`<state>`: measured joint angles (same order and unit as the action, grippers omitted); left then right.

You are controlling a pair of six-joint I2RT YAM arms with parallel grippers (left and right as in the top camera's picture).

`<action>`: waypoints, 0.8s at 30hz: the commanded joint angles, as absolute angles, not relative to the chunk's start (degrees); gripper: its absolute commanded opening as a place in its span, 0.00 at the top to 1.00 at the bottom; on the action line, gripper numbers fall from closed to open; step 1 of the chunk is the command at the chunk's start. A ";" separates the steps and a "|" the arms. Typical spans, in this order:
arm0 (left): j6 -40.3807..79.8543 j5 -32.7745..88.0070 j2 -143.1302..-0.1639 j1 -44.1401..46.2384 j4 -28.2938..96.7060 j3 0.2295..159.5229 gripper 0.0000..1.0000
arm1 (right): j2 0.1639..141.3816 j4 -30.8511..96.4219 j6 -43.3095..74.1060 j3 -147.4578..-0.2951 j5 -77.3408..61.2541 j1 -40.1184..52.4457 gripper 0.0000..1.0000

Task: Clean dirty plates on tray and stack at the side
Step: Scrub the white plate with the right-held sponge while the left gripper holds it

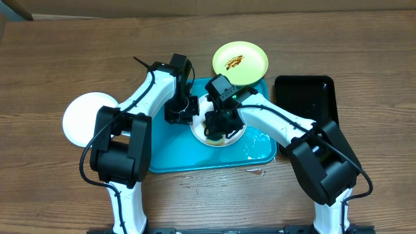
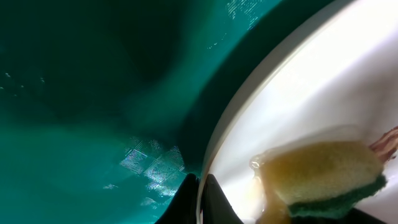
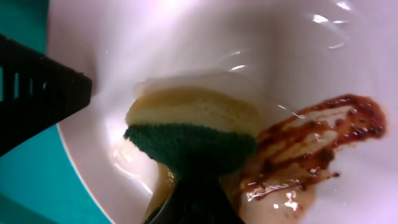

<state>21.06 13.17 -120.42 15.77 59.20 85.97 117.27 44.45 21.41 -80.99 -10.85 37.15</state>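
Note:
A white dirty plate (image 1: pixel 235 135) lies in the middle of the turquoise tray (image 1: pixel 169 156). My left gripper (image 1: pixel 184 116) is shut on this plate's left rim; in the left wrist view its black fingertips (image 2: pixel 200 202) pinch the rim of the plate (image 2: pixel 323 93) over the tray (image 2: pixel 74 93). My right gripper (image 1: pixel 218 127) is shut on a yellow-and-green sponge (image 3: pixel 193 130), which presses on the wet plate (image 3: pixel 186 37) beside a brown sauce smear (image 3: pixel 323 137). The sponge (image 2: pixel 323 174) also shows in the left wrist view. A yellow-green plate (image 1: pixel 240 62) with brown sauce sits at the tray's far edge.
A clean-looking white plate (image 1: pixel 88 119) rests on the wooden table left of the tray. A black tray (image 1: pixel 305 97) stands to the right of the turquoise one. Water glistens on the tray's right part (image 1: pixel 257 146).

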 commanded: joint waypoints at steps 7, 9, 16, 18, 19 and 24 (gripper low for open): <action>21.87 9.85 -121.30 16.34 59.99 85.73 0.96 | 119.70 45.41 25.39 -80.86 5.37 34.65 0.96; 21.89 9.37 -121.30 16.34 59.99 85.12 0.96 | 119.70 45.43 25.39 -80.95 5.56 34.00 0.96; 21.89 8.80 -121.30 16.34 59.96 83.92 0.96 | 119.59 44.84 25.08 -82.56 5.56 32.38 0.96; 21.89 8.80 -121.30 16.34 59.86 83.92 0.96 | 119.59 44.51 22.98 -83.55 5.48 31.88 0.96; 21.89 8.86 -121.30 16.34 59.79 83.92 0.96 | 119.59 44.25 21.23 -83.96 5.26 31.75 0.96; 21.89 8.99 -121.30 16.34 59.75 83.92 0.96 | 119.55 46.28 7.68 -86.04 -1.56 31.75 0.96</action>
